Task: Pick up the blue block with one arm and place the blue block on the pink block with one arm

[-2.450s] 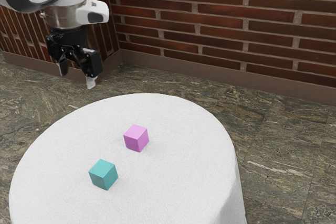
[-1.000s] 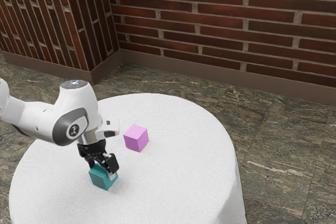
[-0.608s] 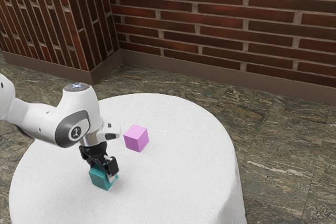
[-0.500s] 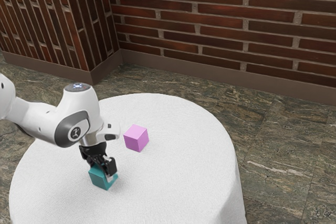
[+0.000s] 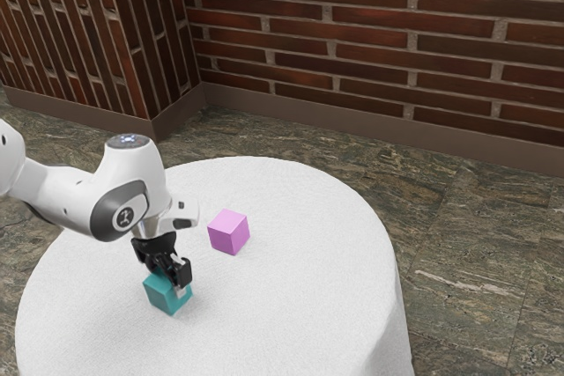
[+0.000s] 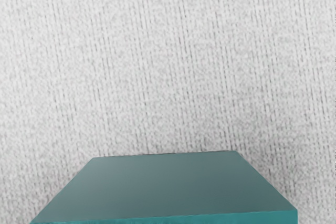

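The blue block [image 5: 163,296], teal in colour, is at the near left part of the round white table [image 5: 308,305]. My gripper [image 5: 169,278] comes straight down on it and is shut on its upper half. The block seems to hang just above the cloth. In the wrist view the blue block [image 6: 163,190] sits close under my hand, with white tablecloth [image 6: 168,66] beyond it. The pink block [image 5: 228,232] stands alone on the cloth, a short way beyond and toward the exterior view's right of the gripper.
My white arm [image 5: 79,204] reaches in low from the exterior view's left. The table's edge curves round well away from the blue block. A brick wall [image 5: 370,33] stands behind, over a stone floor [image 5: 476,244].
My hand came down from high at the upper left onto the blue block and shut on it. In the last half second the block rose slightly with the gripper.
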